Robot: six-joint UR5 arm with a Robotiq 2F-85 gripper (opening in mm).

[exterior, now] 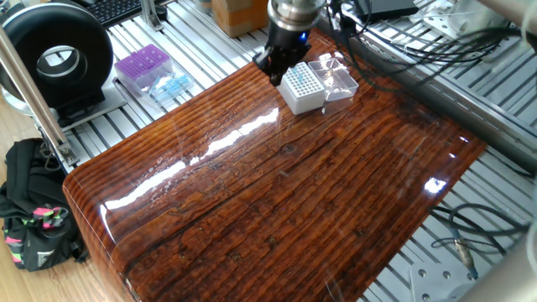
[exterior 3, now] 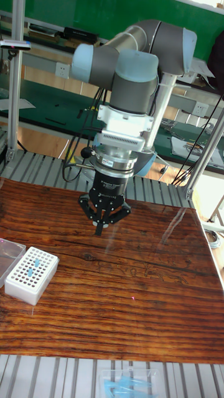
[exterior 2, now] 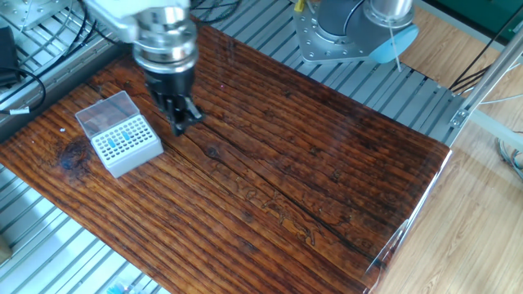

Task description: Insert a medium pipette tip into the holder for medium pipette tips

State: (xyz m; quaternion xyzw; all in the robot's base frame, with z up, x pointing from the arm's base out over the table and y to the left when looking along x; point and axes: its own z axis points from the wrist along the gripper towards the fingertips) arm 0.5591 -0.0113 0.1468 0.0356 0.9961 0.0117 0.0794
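The holder for medium pipette tips (exterior: 302,88) is a small white block with a grid of holes, standing near the table's far edge with its clear lid (exterior: 336,74) open beside it. A few blue tips sit in its holes (exterior 3: 30,268). My gripper (exterior 2: 181,126) hangs well above bare wood just beside the holder (exterior 2: 124,144), on the side away from the lid. In the tall view the gripper (exterior 3: 99,229) points straight down and its fingers meet at the tips. The medium pipette tips are the blue ones in the holder; none is in the gripper.
A purple grid-topped box (exterior: 143,65) and a clear box of blue tips (exterior: 172,86) lie on the slatted metal beyond the table's edge, near a black round device (exterior: 59,54). Cables (exterior: 403,42) run behind the holder. The arm's base (exterior 2: 351,33) stands at the far side.
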